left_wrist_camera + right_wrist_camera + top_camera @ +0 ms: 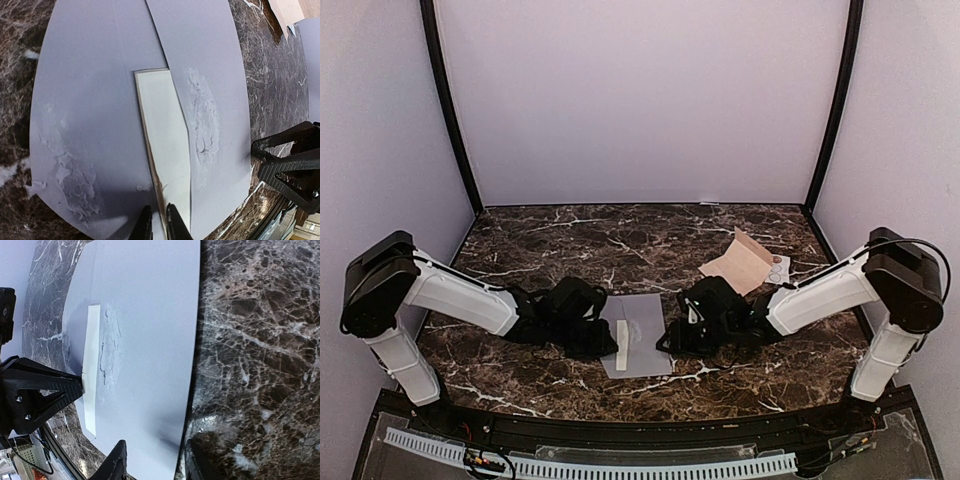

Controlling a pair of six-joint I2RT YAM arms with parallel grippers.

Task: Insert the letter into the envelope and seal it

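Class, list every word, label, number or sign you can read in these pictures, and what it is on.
No readable text anywhere.
The envelope shows only scuffed patches, no writing.
The letter is blank on its visible face.
The sticker sheet shows circles, too small to tell any print.

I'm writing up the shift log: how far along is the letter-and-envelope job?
Done: the letter looks mostly inside the envelope, with only a white strip showing. In hand: the left gripper is closing on that strip's long outer edge; the right gripper, open, straddles the envelope's edge. Left: push the strip in, close and seal; the sticker sheet lies apart, untouched.
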